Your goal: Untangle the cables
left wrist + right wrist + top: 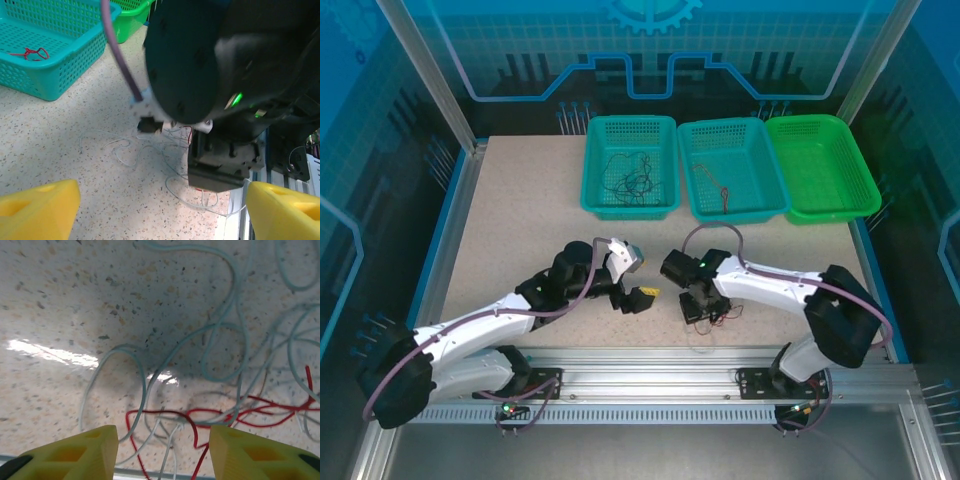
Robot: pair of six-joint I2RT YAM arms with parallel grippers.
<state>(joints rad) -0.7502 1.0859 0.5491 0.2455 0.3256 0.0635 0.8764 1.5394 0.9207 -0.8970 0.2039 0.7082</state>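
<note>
The cables (712,318) are lying tangled low centre by the front edge of the desk (520,220), under the released right end effector (162,442); the left end effector (162,200) is gaping empty beside them; bare room is spreading upper left.

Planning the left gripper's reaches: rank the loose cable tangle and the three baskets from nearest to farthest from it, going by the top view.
1. Cable tangle, just to the right of the left gripper.
2. Left teal basket, straight ahead at the back.
3. Middle teal basket, ahead and to the right.
4. Green basket, at the far right of the row.
</note>
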